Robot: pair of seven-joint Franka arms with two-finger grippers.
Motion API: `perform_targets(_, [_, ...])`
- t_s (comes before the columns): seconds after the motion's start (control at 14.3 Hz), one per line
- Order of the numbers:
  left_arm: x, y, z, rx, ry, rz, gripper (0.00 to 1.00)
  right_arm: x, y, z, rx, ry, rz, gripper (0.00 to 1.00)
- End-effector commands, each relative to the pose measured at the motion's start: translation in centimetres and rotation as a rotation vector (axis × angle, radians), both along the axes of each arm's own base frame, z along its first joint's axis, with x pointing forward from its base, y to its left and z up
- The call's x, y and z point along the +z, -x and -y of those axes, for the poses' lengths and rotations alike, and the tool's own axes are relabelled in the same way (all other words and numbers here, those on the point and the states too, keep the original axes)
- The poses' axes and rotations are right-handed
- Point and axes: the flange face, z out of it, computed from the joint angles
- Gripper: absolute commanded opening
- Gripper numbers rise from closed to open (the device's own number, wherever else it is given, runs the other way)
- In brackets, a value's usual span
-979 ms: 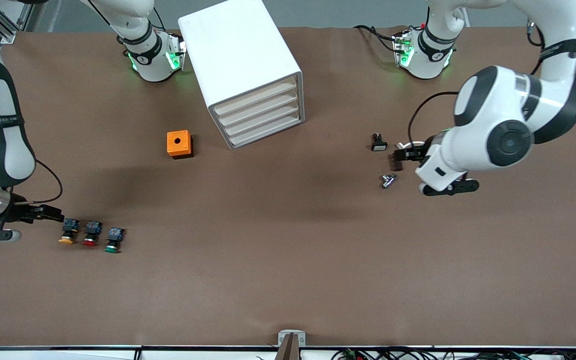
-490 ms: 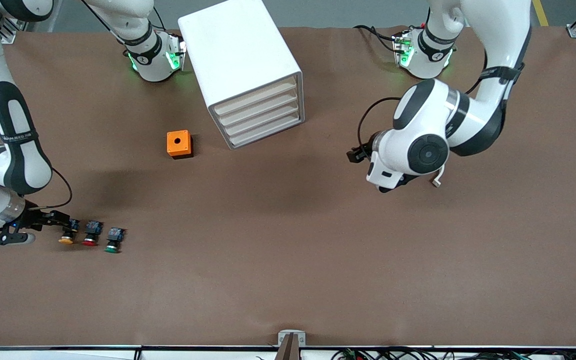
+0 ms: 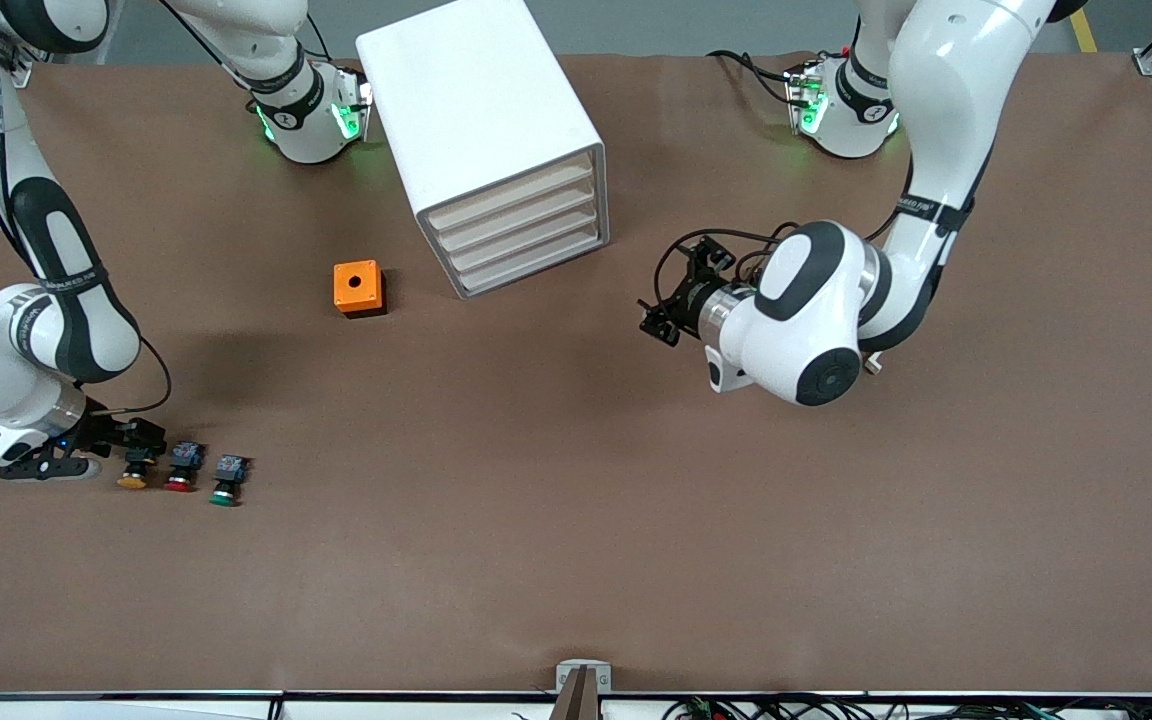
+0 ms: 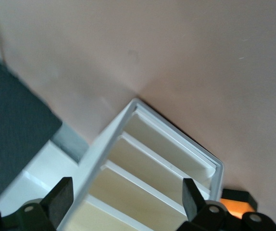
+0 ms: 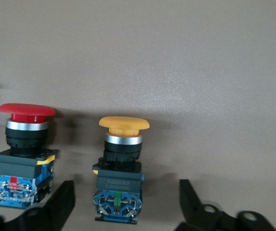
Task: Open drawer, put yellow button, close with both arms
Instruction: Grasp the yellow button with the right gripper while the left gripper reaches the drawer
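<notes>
A: White boxy cabinet point(image 3: 481, 130): cream top drawer point(image 3: 511, 195) shut; the left end effector point(image 3: 663, 322), wide, has swung over the table point(image 3: 576, 560) toward it.

B: Tiny yellow-capped button point(image 5: 122, 161) sits between the right end effector's point(image 5: 126, 202) parted fingers, which are starting to close.

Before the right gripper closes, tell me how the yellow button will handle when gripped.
The yellow button looks rigid: hard cap, metal collar, blocky body. Lying on its side with a round cap, it may pivot or roll if nudged. The right gripper, open, straddles the flat-sided body, probably a firmer hold than the cap.
</notes>
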Motion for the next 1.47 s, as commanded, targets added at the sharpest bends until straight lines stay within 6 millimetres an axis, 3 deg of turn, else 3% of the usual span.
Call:
perform_targets(0.0, [-1.5, -0.8, 1.8, 0.143, -0.051, -0.214, 1.0, 0.1, 0.3, -0.1, -0.02, -0.019, -0.006, 0.35])
perform_targets(0.14, [-2.3, -0.6, 2.8, 0.212, -0.097, -0.36, 1.0, 0.1, 0.3, -0.4, -0.013, -0.022, -0.015, 0.04])
perform_targets(0.21, [-2.8, -0.4, 3.1, 0.252, -0.122, -0.434, 1.0, 0.2, 0.1, -0.7, -0.01, -0.021, -0.012, 0.0])
perform_targets(0.56, [-6.4, 0.7, 4.6, 0.359, -0.28, -0.691, 1.0, 0.4, 0.0, -0.4, 0.0, -0.017, -0.008, 0.0])
perform_targets(0.77, [-6.6, 2.8, 6.9, 0.331, -0.319, -0.766, 1.0, 0.8, -0.3, -0.4, 0.001, -0.016, -0.003, 0.0])
perform_targets(1.05, [-6.3, 5.8, 10.0, 0.263, -0.339, -0.798, 0.63, 2.9, -1.6, -0.5, 0.01, -0.04, -0.077, 0.0])
perform_targets(1.19, [-6.3, 7.1, 11.2, 0.238, -0.347, -0.796, 0.57, 3.4, -1.7, -0.7, 0.019, -0.039, -0.084, 0.0])
perform_targets(1.4, [-6.7, 8.7, 12.5, 0.213, -0.363, -0.803, 0.57, 5.5, -2.1, -0.7, 0.035, -0.026, -0.061, 0.0])
